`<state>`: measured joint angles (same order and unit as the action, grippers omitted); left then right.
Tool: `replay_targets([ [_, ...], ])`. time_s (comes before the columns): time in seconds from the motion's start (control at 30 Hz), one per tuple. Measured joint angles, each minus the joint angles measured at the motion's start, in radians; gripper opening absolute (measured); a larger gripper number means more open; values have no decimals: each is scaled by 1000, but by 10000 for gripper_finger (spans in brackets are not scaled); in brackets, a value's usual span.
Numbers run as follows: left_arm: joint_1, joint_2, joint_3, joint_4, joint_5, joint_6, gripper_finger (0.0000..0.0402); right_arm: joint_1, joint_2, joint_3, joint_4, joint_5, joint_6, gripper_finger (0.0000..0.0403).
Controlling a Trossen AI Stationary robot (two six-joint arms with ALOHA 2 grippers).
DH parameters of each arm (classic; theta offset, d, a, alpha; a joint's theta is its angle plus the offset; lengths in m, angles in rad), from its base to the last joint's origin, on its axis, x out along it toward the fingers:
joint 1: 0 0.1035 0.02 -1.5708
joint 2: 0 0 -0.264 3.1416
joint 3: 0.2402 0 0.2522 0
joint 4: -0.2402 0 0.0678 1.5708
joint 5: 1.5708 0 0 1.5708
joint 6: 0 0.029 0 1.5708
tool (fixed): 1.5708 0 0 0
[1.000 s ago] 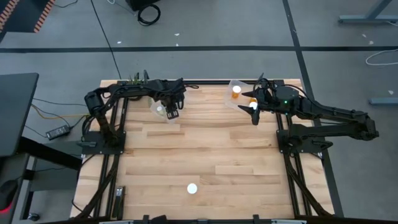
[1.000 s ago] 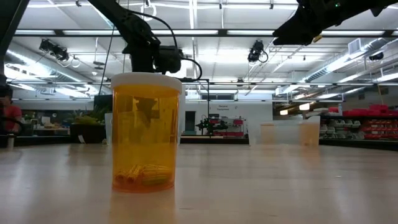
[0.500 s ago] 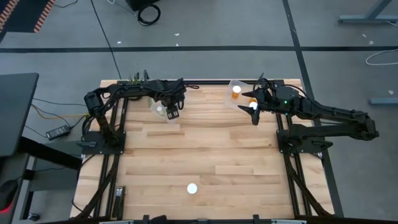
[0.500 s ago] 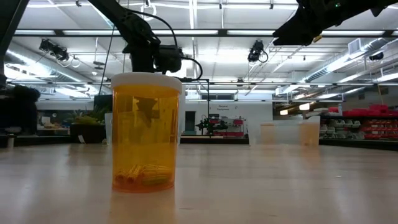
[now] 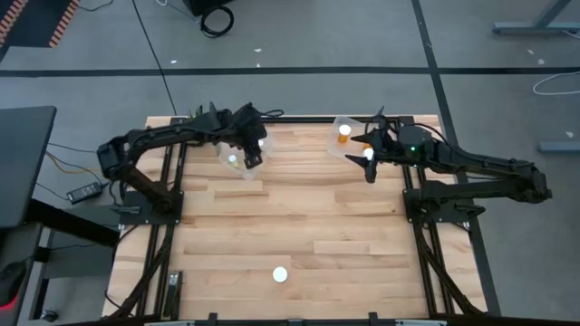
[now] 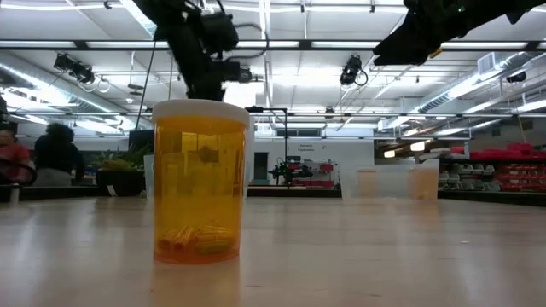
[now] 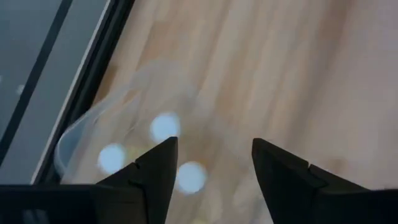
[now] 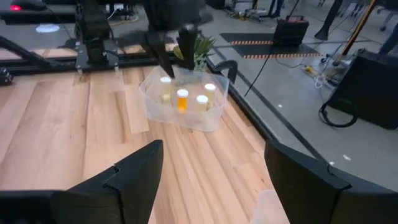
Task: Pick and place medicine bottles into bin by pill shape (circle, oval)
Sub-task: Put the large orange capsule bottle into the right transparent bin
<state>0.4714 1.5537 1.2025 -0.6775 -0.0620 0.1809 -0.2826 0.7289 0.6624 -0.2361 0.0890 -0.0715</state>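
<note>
Wooden table (image 5: pixel 299 217): left pincer (image 5: pixel 248 156) released over bin (image 5: pixel 228 161); right pincer (image 5: pixel 366 163) released, empty.

Two clear bins (image 5: pixel 234 156), four bottles in one (image 8: pixel 182 99), one bottle standing alone (image 5: pixel 280 273), two claws (image 5: pixel 251 156)

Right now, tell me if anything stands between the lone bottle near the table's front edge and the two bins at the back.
Nothing visible does. The lone bottle stands alone on bare wood; the table between it and the left bin and right bin holds nothing. Both grippers, left gripper and right gripper, hang open up by the bins.
</note>
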Motion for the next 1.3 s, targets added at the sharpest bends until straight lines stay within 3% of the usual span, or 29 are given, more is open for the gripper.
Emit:
replay_targets([
  [0.3,-136,-51,1,35,23,-8,183,73,137,0,96,-15,19,287],
  [0.7,-303,-49,-11,122,22,-119,175,205,281,39,157,-1,52,287],
  [0.97,-400,-54,-161,239,23,-186,172,316,369,128,130,64,53,287],
  [1.3,-438,-158,-353,432,23,-204,172,403,572,280,96,91,45,287],
])
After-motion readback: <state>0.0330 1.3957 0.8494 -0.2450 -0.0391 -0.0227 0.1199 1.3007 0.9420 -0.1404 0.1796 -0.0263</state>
